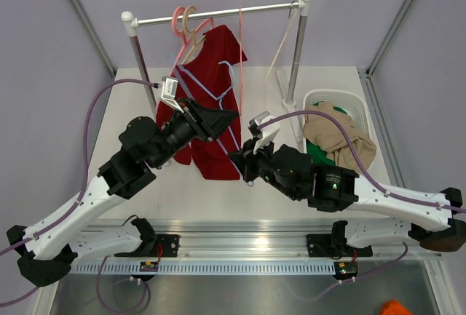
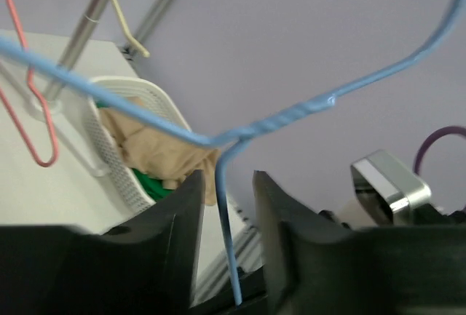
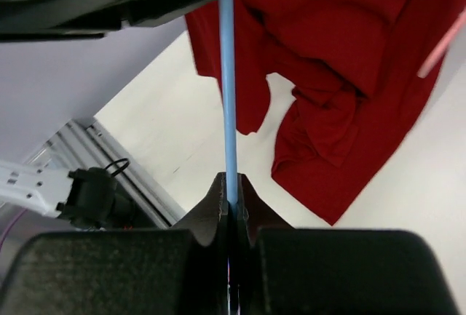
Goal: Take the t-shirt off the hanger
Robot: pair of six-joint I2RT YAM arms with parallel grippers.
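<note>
A red t-shirt (image 1: 212, 57) hangs below the rack rod and its lower part rests on the table; it also shows in the right wrist view (image 3: 342, 53). A light blue wire hanger (image 1: 218, 97) runs across the shirt's front. My left gripper (image 1: 222, 117) is open, and the hanger wire (image 2: 291, 111) passes down between its fingers (image 2: 182, 213) without being pinched (image 2: 227, 177). My right gripper (image 1: 237, 161) is shut on a straight part of the blue wire (image 3: 227, 75), just below the left gripper (image 3: 229, 180).
The rack rod (image 1: 218, 15) carries pink (image 1: 178, 20), beige (image 1: 191, 18) and red (image 1: 241, 46) empty hangers; another beige one (image 1: 282, 46) leans by the right post. A white basket (image 1: 349, 100) with beige and green clothes stands at the right.
</note>
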